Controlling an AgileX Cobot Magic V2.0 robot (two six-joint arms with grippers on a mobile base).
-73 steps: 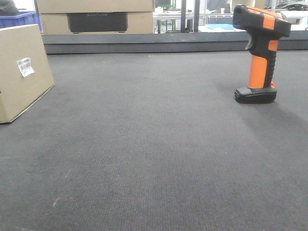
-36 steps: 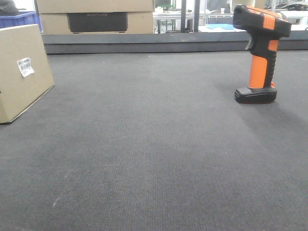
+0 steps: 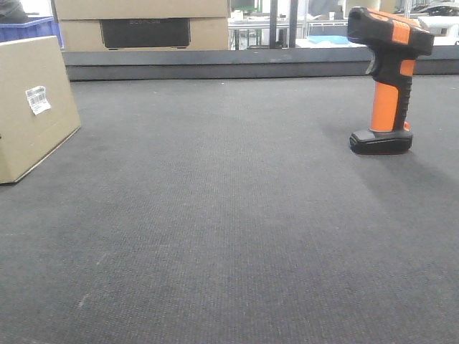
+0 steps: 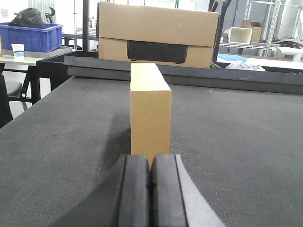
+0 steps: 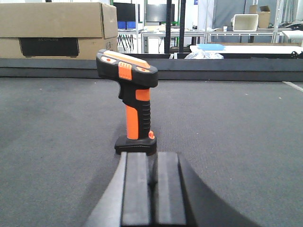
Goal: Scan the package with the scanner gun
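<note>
A brown cardboard package [image 3: 32, 104] with a white barcode label [image 3: 38, 99] stands at the left of the dark mat. In the left wrist view the package [image 4: 150, 109] stands straight ahead of my left gripper [image 4: 150, 163], which is shut and empty, a short way in front of it. An orange and black scanner gun [image 3: 387, 79] stands upright on its base at the right. In the right wrist view the scanner gun [image 5: 133, 106] stands just beyond my right gripper [image 5: 151, 158], which is shut and empty. Neither gripper shows in the front view.
A raised dark ledge [image 3: 251, 63] runs along the mat's far edge. A large cardboard box [image 3: 143, 25] with a black panel sits behind it. A blue crate [image 4: 31, 37] stands on a side table at the left. Shelving and benches fill the background.
</note>
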